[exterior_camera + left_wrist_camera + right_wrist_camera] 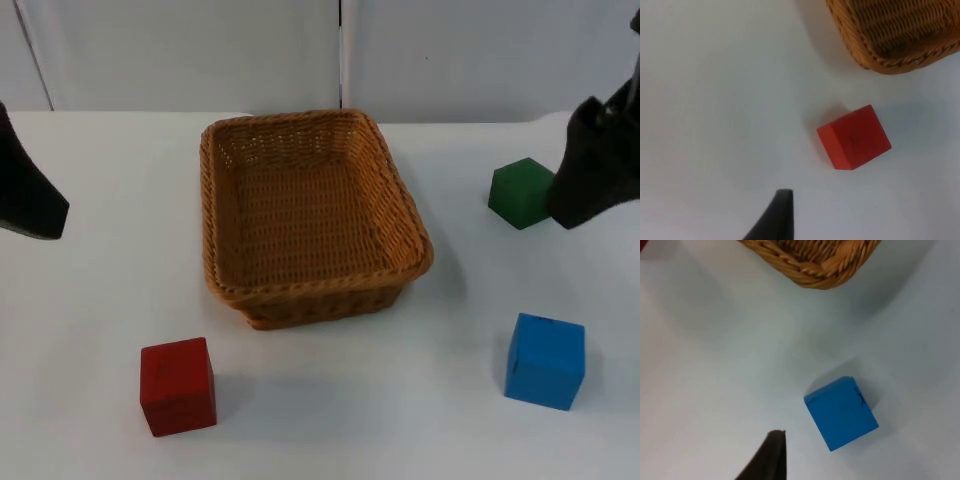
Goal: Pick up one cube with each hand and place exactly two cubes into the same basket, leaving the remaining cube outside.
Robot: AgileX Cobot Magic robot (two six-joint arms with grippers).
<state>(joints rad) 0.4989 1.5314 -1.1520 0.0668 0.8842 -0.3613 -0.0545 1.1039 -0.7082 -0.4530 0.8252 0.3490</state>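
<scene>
Basket [310, 215] mid-bench, nothing inside. Red cube [178, 385] near-left, blue cube [544, 360] near-right, green cube [520, 192] far right, just beside right gripper [592, 180]. Left gripper [30, 195] at left edge, above bench [90, 290]. Fingers' opening: cannot tell for either; neither grips anything. Cubes look rigid, light, smooth; pinch opposite flat faces, mid-height.

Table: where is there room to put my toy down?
Bare white table lies between the red cube and the blue cube, in front of the wicker basket. Left of the basket is bare too. It is crowded at the right, where the green cube sits beside the right arm.
</scene>
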